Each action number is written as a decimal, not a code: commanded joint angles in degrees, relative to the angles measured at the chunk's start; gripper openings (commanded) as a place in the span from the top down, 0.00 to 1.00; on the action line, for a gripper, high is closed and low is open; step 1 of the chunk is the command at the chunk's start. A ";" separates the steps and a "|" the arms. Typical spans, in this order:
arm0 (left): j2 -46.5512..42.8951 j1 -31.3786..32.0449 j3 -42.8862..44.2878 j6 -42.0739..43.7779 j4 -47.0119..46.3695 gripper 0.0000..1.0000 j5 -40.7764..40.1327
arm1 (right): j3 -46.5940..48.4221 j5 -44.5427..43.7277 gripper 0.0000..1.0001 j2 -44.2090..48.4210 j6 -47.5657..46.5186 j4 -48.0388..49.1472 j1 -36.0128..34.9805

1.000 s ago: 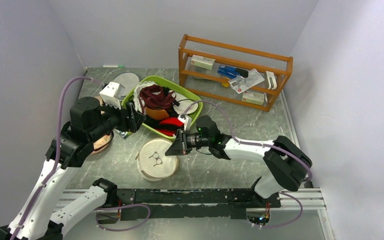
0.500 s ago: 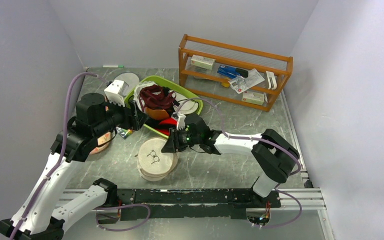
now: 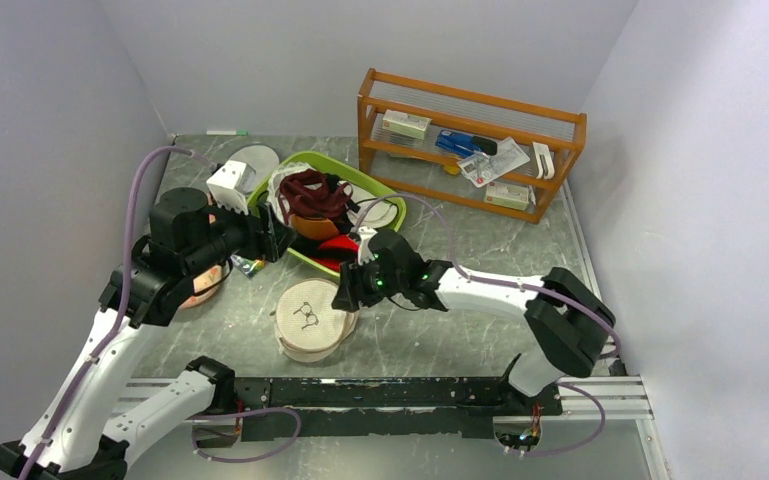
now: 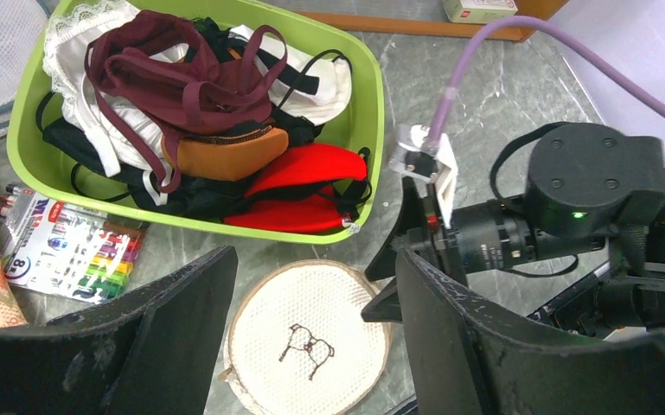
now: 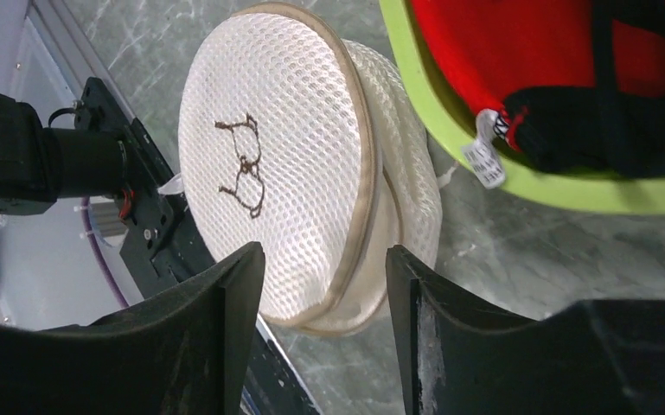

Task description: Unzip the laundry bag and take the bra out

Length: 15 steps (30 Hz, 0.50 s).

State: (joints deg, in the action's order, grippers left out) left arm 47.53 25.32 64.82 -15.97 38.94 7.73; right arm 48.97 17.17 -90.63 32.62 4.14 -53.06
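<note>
The laundry bag, a round white mesh drum with a cream lid and a black squiggle, lies on the table in front of the green basket. It looks shut, and its contents are hidden. My right gripper is open at the bag's right rim. In the right wrist view its jaws straddle the bag's lid edge. My left gripper is open and empty, up over the basket's near left side. It looks down on the bag. A dark maroon bra lies on top of the clothes in the basket.
The basket also holds a red garment, an orange-brown cup and white and black clothes. A marker pack lies left of the bag. A plain white-grey disc and a wooden rack stand at the back.
My right gripper has moved left and closed in on the bag's right rim, and the bag has shifted slightly. My left arm has moved a little towards the basket.
</note>
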 commanded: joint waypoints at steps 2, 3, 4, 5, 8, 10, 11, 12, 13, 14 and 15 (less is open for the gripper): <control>-0.43 -0.19 -0.74 -0.54 -1.15 0.21 -1.09 | -1.25 -3.19 0.45 5.96 -2.91 -4.25 1.99; -0.30 -0.23 -1.55 -1.02 -2.26 0.21 -1.35 | -1.43 -3.31 0.44 7.17 -3.52 -4.73 2.55; 0.08 -0.19 -2.26 -1.97 -3.34 0.21 -1.61 | -1.88 -3.25 0.43 8.18 -3.98 -5.00 3.32; 0.61 -0.19 -2.66 -2.96 -3.84 0.21 -1.50 | -2.54 -2.83 0.43 9.12 -4.38 -5.02 4.07; 2.09 -0.20 -3.41 -5.92 -4.85 0.20 0.17 | -3.93 -3.04 0.41 12.83 -5.04 -5.65 5.54; 2.13 -0.18 -4.56 -6.29 -5.65 0.18 -0.26 | -6.14 -4.52 0.37 16.33 -5.19 -4.92 6.48; 2.15 -0.18 -4.90 -6.29 -5.60 0.18 -1.04 | -7.56 -5.82 0.35 18.31 -5.28 -4.26 7.11; 2.52 -0.18 -4.99 -6.22 -5.25 0.17 -1.91 | -9.06 -6.33 0.33 20.06 -5.24 -3.74 8.34; 3.06 -0.18 -4.86 -6.05 -4.60 0.17 -3.08 | -10.12 -6.34 0.31 21.46 -5.16 -3.66 10.07; 3.70 -0.18 -4.68 -6.06 -3.95 0.16 -4.51 | -10.76 -5.92 0.30 22.66 -5.29 -4.14 11.89; 4.47 -0.18 -4.66 -6.16 -3.54 0.16 -5.92 | -11.11 -5.31 0.29 23.54 -5.69 -4.97 13.99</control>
State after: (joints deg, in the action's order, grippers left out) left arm 50.78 25.32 60.03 -20.91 36.29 6.52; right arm 40.21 13.45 -71.00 28.42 -0.23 -44.49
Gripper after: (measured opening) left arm 0.832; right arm 0.697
